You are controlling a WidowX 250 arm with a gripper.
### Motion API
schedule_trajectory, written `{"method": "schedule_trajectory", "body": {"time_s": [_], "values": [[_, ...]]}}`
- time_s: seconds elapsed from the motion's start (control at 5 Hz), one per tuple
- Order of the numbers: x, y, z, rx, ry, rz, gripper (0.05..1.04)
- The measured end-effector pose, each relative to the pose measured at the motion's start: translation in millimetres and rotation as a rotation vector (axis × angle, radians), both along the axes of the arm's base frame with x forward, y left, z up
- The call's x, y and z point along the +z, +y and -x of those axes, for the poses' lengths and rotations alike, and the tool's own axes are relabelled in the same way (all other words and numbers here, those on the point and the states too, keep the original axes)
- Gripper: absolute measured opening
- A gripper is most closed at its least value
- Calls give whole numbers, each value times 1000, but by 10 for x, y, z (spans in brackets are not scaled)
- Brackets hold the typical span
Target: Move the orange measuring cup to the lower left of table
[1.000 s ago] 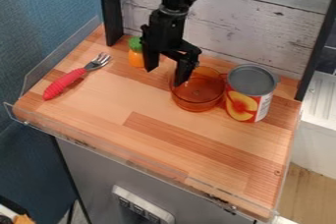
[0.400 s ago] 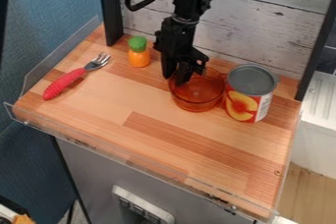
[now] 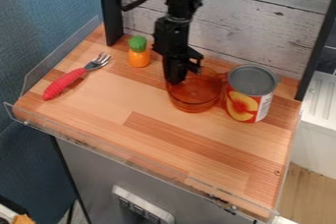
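Pinching the left rim of the orange cup [image 3: 197,99], beside the can [image 3: 251,95] toward the back edge of the table [image 3: 98,105], the gripper [image 3: 175,80] has its fingers narrowed, probably for purchase in moving it front-left.

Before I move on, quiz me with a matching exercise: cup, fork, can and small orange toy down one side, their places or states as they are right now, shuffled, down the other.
1. Measuring cup
2. Fork
3. Can
4. Small orange toy

A. Lies near the left edge, red handle toward the camera
B. Green on top, upright near the back
C. Has the gripper shut on the left of its rim
D. Stands upright at the right, grey on top

Pairs: 1-C, 2-A, 3-D, 4-B
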State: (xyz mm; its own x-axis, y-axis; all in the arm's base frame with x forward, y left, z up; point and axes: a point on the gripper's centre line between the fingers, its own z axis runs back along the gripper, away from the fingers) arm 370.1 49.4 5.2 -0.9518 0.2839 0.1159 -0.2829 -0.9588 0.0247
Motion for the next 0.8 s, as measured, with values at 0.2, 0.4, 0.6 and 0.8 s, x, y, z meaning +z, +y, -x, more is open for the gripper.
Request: {"method": "schedule_trajectory", "body": {"time_s": [0.2,0.4,0.6,0.8], "values": [[184,137,12,8,-26,4,78],[418,258,-10,4,-64,-1,77],[691,396,65,-58,-82,1,77],[1012,457,193,-220,-99,-8,77]]}}
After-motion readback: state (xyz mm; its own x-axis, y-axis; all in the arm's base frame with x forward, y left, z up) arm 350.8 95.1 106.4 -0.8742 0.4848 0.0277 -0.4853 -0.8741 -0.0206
